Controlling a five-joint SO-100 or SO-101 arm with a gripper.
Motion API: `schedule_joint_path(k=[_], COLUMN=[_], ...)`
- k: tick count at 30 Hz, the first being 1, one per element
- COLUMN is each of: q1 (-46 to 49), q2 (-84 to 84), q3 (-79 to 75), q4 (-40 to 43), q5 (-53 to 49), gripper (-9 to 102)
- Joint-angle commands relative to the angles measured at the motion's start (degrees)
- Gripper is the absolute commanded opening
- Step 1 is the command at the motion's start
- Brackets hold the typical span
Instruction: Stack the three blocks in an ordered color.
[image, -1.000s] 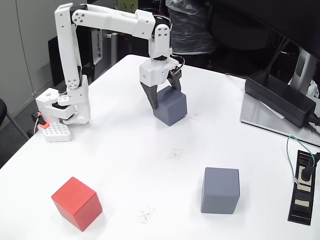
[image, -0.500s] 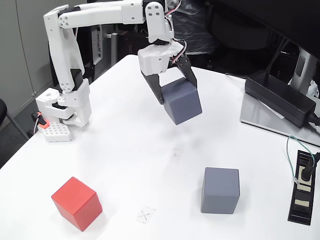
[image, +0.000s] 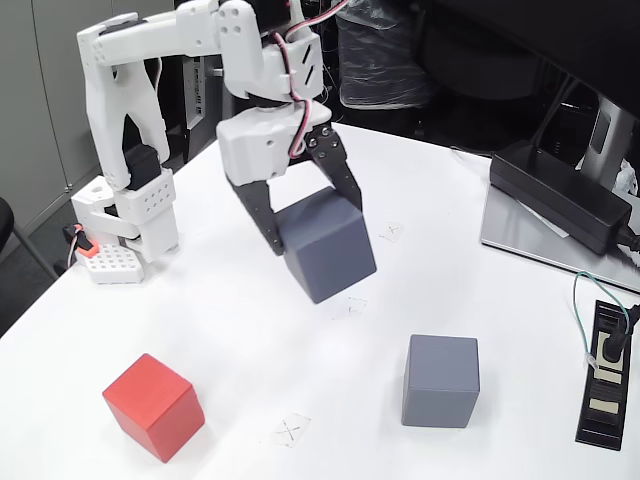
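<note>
Claw (image: 313, 232) clamped on a grey block (image: 328, 245), held tilted in the air above the middle of the counter (image: 230, 330), clear of its surface. Second grey block (image: 441, 380) sitting flat toward the near right corner; red block (image: 154, 406) near the near left edge, well apart from it. Likely mid-carry toward a base block. To do it well: level the tilted block before lowering, line up its faces squarely over the base, descend slowly, release only once fully seated. Worth keeping clear of the power brick (image: 560, 195) along the right edge.
</note>
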Motion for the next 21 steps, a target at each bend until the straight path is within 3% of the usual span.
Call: schedule_joint_path(k=[1, 21], q1=[6.24, 34.8], q2=[2.64, 11.16], q3=[-2.29, 3.96], q4=[0.35, 0.35], q5=[-9.49, -49.48], gripper=[11, 11])
